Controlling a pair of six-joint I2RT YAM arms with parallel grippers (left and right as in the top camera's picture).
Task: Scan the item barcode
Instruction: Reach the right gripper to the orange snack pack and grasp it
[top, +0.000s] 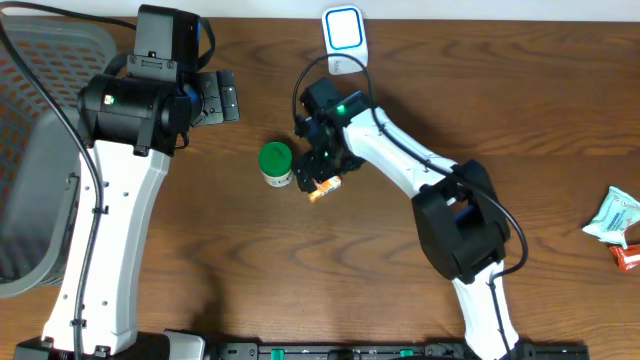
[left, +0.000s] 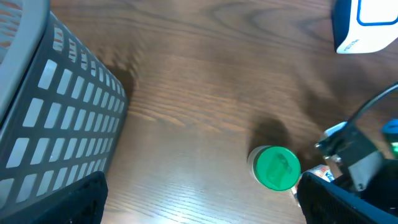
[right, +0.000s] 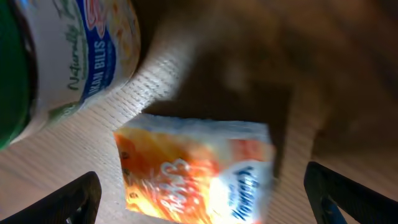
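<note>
My right gripper (top: 322, 175) hangs low over the table with its fingers spread wide. In the wrist view they stand either side of the small orange-and-white foil snack packet (right: 199, 174), pinching nothing. I take this packet to be the item to scan. It lies flat near the middle of the table, just beside the white jar with a green lid (top: 276, 163).

To do the pick well, I would come straight down and close across the packet's short sides. I would keep the near finger off the jar so it does not get nudged or tipped. A flat, slippery packet may slide, so I would close slowly. I cannot tell which face carries the barcode.

My left gripper (top: 222, 97) is also spread and empty, well apart from the packet.

The brown wood-grain table (top: 520, 110) is bare around the work. A grey plastic lattice basket (top: 30, 150) sits at its left edge. The white-and-blue scanner (top: 343, 35) stands at the far edge, and loose snack packets (top: 615, 218) lie at the right. Nothing of the room beyond shows.
</note>
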